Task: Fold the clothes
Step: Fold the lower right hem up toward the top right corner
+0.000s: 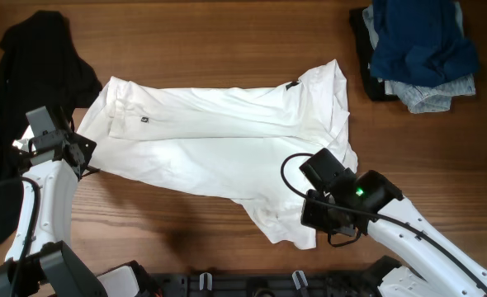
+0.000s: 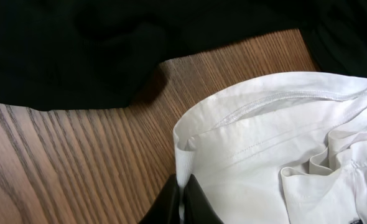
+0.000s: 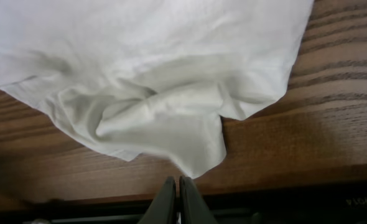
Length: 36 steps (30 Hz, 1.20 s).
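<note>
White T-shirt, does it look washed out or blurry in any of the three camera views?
Overhead: the white T-shirt glares near its middle, folds faint, table grain sharp. Left wrist: hem stitching is crisp, the black garment is nearly featureless dark, the left gripper out of focus. Right wrist: the shirt's upper part is bright and soft, a black rail along the bottom edge.

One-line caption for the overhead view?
White T-shirt lies crumpled on wooden table, left gripper and right gripper at its edges; black garment left, blue pile top right.

Wooden table (image 1: 227, 33). White T-shirt (image 1: 219, 140) spread at centre; black garment (image 1: 21, 82) upper left. Heap of blue garments (image 1: 421, 49) upper right.
</note>
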Motion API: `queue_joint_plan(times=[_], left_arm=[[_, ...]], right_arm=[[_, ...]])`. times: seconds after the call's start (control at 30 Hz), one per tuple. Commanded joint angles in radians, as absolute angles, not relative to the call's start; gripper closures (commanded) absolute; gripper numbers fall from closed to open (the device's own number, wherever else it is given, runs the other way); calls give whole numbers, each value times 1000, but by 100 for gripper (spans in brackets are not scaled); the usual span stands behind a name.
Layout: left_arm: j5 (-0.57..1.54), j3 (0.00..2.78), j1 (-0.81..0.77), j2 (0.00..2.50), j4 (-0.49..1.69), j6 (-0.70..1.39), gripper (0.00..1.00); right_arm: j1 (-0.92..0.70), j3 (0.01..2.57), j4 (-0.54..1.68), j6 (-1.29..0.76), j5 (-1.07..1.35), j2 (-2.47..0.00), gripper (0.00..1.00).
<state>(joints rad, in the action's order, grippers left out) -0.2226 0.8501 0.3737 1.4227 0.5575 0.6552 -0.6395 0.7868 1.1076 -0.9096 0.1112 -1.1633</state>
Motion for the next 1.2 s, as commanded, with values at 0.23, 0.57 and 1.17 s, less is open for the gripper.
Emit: queue_joint_plan(times=[0.23,0.57,1.17], left_arm=[[-225,864,378,1410,558,635,96],[-225,864,378,1410,559,635,96],[-225,864,378,1410,559,635,96]], right_arm=[[-638,747,1100,-894,153,-1192,58],[-642,639,990,-893,237,-1308,54],[-642,639,838,-894,258,-1528,87]])
